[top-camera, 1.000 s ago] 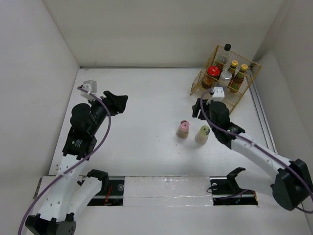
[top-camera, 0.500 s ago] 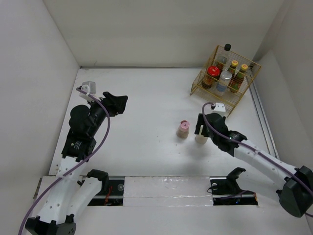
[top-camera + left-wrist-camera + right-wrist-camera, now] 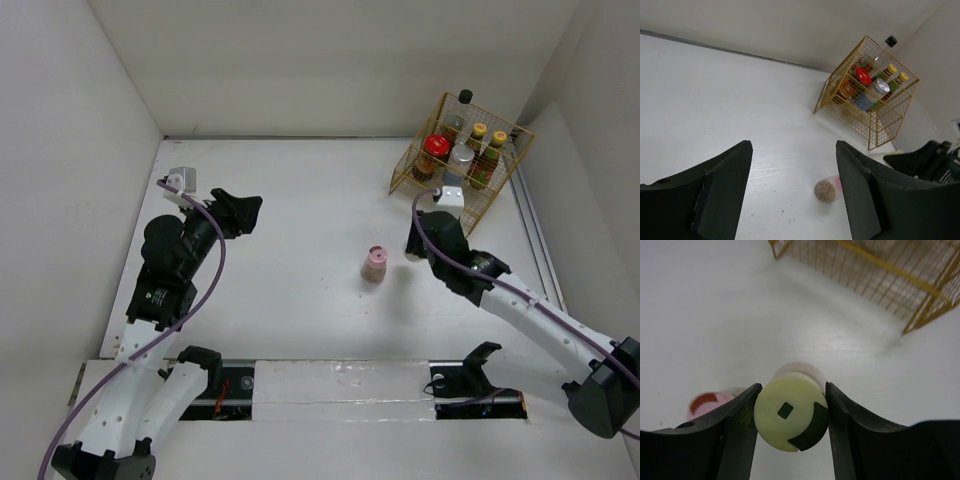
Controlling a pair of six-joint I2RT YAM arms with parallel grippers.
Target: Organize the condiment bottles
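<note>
Bottles [image 3: 461, 158] in the basket [image 3: 495, 195]; held bottle [image 3: 790, 412] before it; lone bottle [image 3: 374, 264] leftward.

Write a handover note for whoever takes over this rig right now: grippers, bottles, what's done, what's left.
Left gripper: open, empty, over the left of the table.
Right gripper: shut on the cream-capped bottle, close to the basket.
Pink-capped bottle: stands loose on the table, right of centre.
Done: five bottles are in the basket, the red-capped one among them.
Left: probably set the cream-capped bottle in the basket, then fetch the pink-capped one.
</note>
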